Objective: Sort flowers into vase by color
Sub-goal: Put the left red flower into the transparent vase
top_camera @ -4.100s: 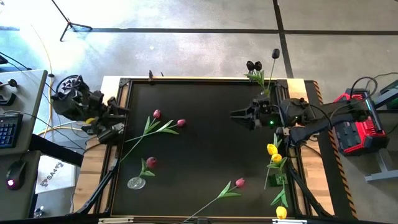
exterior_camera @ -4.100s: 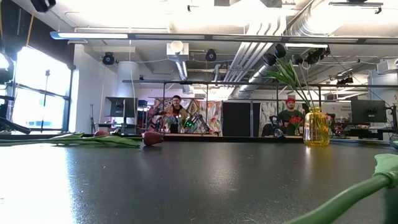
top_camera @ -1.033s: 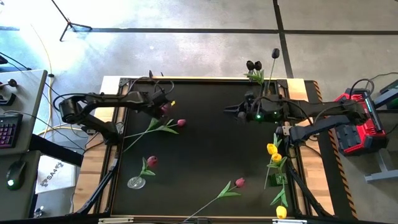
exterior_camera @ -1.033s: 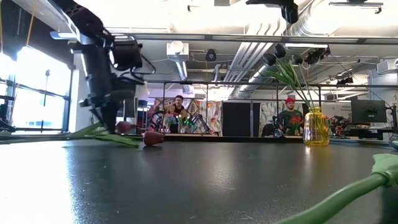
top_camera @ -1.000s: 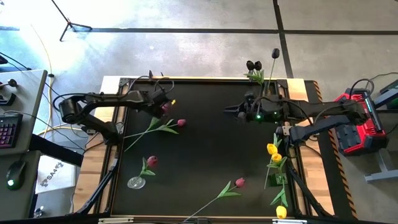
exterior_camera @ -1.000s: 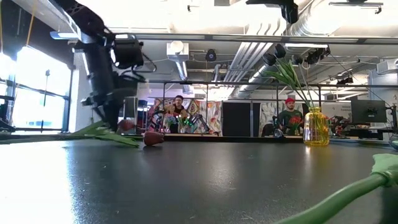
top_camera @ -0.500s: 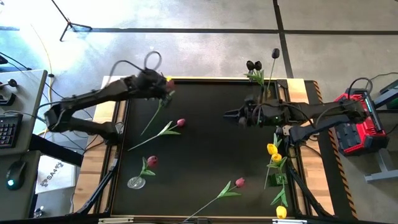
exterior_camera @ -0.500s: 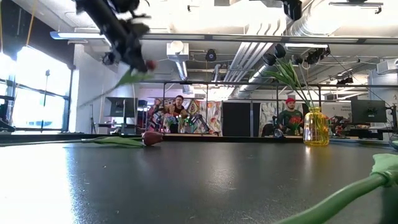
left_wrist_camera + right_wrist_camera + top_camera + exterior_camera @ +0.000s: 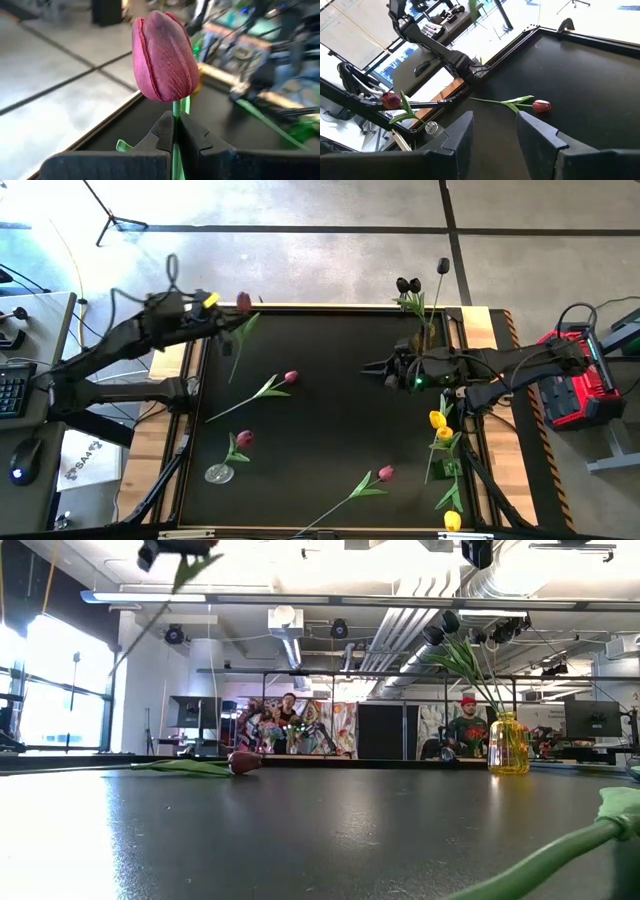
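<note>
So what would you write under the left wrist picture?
Left pincer shut on the green stem of a pink tulip, just below its head.

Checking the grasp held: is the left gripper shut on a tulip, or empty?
Shut on it. The left gripper pinches the green stem just below the pink tulip, lifted off the table.

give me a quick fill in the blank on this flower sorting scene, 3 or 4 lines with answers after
1. The left gripper is shut on the stem of a ____ tulip.
2. The yellow vase at the table's far edge holds tulips with ____ heads.
3. The right gripper hovers over the black table with its fingers ____.
4. Not counting the held one, ____ pink tulips lie on the table.

Missing words: pink; dark purple; open; two
</note>
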Controlling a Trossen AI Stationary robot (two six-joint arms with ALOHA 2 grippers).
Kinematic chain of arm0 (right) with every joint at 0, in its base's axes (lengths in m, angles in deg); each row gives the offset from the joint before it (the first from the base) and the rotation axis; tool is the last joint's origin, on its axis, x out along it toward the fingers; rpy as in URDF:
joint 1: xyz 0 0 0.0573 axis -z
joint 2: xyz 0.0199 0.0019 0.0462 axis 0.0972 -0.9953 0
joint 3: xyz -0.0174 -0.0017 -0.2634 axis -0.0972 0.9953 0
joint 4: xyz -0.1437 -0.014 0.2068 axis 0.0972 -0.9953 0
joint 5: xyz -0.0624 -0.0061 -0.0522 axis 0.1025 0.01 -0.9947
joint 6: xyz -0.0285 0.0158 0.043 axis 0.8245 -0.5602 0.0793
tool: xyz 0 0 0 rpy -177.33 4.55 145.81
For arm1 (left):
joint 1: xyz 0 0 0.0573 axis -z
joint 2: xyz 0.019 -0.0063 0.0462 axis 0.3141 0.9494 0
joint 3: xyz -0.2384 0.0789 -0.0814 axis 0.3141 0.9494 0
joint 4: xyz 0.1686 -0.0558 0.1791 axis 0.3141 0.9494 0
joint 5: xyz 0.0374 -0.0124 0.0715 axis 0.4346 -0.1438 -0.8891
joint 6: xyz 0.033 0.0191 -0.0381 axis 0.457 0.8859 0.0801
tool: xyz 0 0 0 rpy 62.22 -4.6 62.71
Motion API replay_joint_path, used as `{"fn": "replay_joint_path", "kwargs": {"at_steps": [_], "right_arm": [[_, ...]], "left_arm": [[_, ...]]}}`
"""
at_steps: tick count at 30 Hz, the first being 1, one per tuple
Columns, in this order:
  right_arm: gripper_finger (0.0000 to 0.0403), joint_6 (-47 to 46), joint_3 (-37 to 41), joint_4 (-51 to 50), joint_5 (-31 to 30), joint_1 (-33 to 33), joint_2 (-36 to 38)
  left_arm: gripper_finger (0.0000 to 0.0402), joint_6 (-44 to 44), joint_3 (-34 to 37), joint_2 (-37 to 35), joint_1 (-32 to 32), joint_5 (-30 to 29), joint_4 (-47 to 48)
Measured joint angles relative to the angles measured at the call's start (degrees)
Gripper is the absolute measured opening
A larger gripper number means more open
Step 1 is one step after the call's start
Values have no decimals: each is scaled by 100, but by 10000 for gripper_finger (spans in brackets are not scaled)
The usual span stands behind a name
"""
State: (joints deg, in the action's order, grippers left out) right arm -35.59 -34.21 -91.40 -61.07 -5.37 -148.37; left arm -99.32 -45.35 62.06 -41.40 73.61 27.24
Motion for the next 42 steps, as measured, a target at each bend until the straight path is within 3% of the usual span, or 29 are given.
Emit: {"fn": "replay_joint_path", "kwargs": {"at_steps": [5, 9, 14, 20, 27, 34, 39, 42], "right_arm": [[138, -58, 0, 14, 8, -38, 0], [138, 189, 0, -71, -13, -133, 0], [138, 257, 0, 24, -105, -96, 0], [138, 333, 0, 154, -165, -194, 0], [138, 333, 0, 167, -538, -347, 0], [138, 170, 0, 311, -680, -347, 0], [138, 153, 0, 437, -719, -397, -1], [138, 152, -2, 455, -798, -457, -71]], "left_arm": [[0, -158, 0, -448, 692, 112, -599], [0, -246, -249, -419, 1343, 112, -1332], [0, -3, -854, -74, 2251, -164, -811], [0, 279, -815, -194, 3388, -729, -643], [0, 259, 16, -767, 4437, -1738, -597], [0, -19, 899, -955, 5033, -2229, -1131], [0, -82, 1058, -946, 5335, -2275, -1216], [0, -123, 1058, -956, 5510, -2003, -1209]]}}
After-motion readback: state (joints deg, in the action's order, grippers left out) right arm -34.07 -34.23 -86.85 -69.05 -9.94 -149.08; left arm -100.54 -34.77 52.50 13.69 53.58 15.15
